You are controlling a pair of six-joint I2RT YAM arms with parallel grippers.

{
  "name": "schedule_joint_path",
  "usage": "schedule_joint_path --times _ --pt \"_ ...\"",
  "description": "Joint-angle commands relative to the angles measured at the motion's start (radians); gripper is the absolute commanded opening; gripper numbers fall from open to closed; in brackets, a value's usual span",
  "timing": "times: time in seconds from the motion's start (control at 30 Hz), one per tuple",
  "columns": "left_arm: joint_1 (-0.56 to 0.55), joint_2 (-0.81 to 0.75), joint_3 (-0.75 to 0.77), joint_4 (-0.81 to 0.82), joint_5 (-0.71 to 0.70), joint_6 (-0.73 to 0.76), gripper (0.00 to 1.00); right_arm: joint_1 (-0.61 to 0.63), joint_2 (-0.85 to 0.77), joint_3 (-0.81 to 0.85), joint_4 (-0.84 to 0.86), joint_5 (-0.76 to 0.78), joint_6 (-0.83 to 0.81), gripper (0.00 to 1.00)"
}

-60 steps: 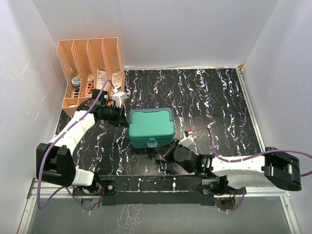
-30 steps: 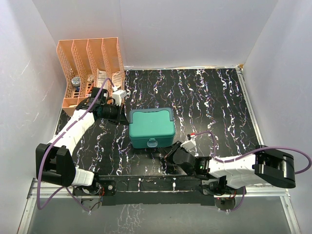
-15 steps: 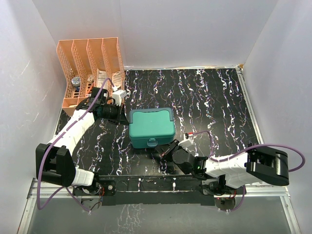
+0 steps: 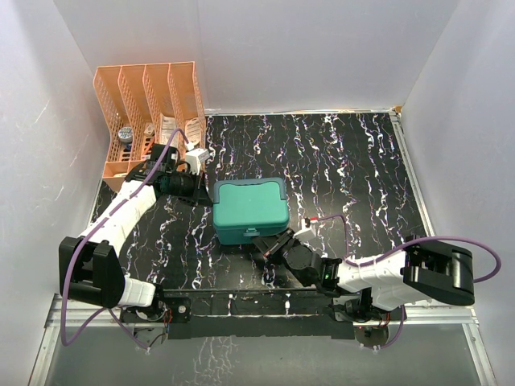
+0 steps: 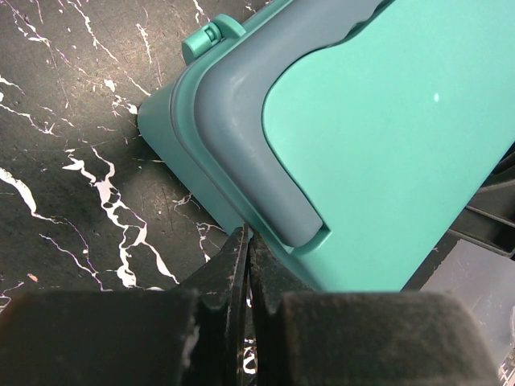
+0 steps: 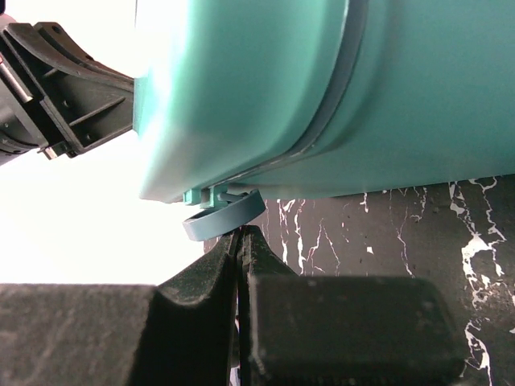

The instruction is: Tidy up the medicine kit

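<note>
Medicine kit (image 4: 250,211) is seated lid-up, just front-right of the orange file rack (image 4: 149,104). Left gripper (image 5: 245,241) is clamped fully closed, nothing held, tips at the kit's left edge. Right gripper (image 6: 240,233) is likewise closed and empty, tips just under the kit's front latch (image 6: 224,215).

Orange slotted rack (image 4: 183,88), black marbled table (image 4: 346,169)
</note>
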State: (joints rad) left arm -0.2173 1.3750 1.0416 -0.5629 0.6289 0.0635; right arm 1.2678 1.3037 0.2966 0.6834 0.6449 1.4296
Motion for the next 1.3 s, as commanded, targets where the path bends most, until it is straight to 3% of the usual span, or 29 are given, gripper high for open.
schedule_joint_path --times 0.0,1.27 --pt "-0.005 -0.025 0.035 -0.022 0.044 0.004 0.00 0.004 -0.024 -0.007 0.062 0.023 -0.026 0.00" --pt "-0.005 -0.034 -0.001 -0.032 0.045 0.028 0.00 0.004 -0.032 -0.021 0.154 0.045 -0.059 0.00"
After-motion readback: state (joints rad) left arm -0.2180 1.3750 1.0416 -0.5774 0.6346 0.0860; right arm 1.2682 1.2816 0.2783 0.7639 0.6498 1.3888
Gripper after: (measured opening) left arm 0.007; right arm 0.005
